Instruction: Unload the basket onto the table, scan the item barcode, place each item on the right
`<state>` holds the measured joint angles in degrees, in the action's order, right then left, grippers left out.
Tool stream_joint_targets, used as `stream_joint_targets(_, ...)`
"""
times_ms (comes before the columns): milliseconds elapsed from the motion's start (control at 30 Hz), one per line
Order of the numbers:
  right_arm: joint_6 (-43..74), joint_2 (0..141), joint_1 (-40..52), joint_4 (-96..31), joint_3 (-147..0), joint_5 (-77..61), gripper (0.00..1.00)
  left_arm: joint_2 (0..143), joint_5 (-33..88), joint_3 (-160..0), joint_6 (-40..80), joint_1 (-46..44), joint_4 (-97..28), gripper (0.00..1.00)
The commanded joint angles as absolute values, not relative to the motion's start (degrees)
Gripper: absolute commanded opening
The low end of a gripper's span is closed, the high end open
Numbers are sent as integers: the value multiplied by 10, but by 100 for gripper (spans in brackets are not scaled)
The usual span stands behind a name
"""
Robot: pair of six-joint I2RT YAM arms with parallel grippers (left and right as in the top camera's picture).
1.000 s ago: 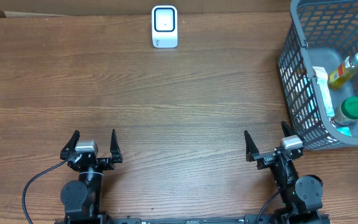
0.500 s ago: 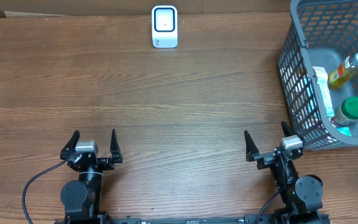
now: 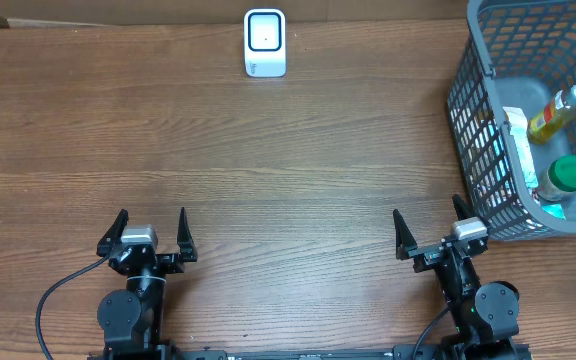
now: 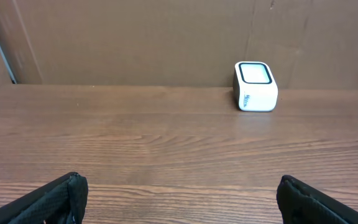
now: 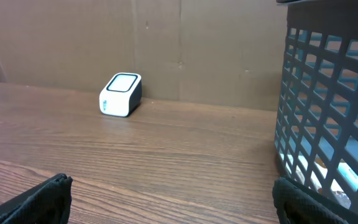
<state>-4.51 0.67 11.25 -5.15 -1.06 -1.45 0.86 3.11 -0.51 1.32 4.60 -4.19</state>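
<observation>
**Standing by, nothing picked yet**

Parking the left gripper [image 3: 151, 213] and the right gripper [image 3: 426, 207] low at the near edge of the table [image 3: 288, 160], well apart from each other. Showing both sets of jaws spread as wide as they go, gripping nothing.

Finding the items inside the basket [image 3: 468, 120] at the far right: a bottle [image 3: 556, 113] of yellow liquid lying tilted beside a white packet [image 3: 521, 135], with a green cap [image 3: 568, 173] just nearer. Seeing the basket wall just beside the right gripper, and the scanner [image 3: 265, 42] well away at the far edge, window facing up.

Judging the bottle the likeliest pick: probably fairly light, stiff, smooth and somewhat slippery, possibly glass and so breakable if dropped. Advising a hold across the body below the neck, not on the cap, leaving the label clear for the scanner. Not making out any barcode from here.

Expecting the green-capped thing to be round and prone to rolling in the jaws; not seeing enough of its body to say more. Treating the packet as soft and likely to sag, so pinching it near an edge. Favouring a reach from above with the right arm, minding the basket rim.
</observation>
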Motion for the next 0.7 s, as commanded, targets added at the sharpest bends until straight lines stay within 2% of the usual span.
stream_joint_targets(0, -46, 2, 112, -48, -5, -8, 100, 3, 25, -3, 13, 49, -43, 99)
stream_joint_targets(667, -21, 2, 112, -36, -6, -33, 100, 3, 25, -3, 13, 49, -43, 100)
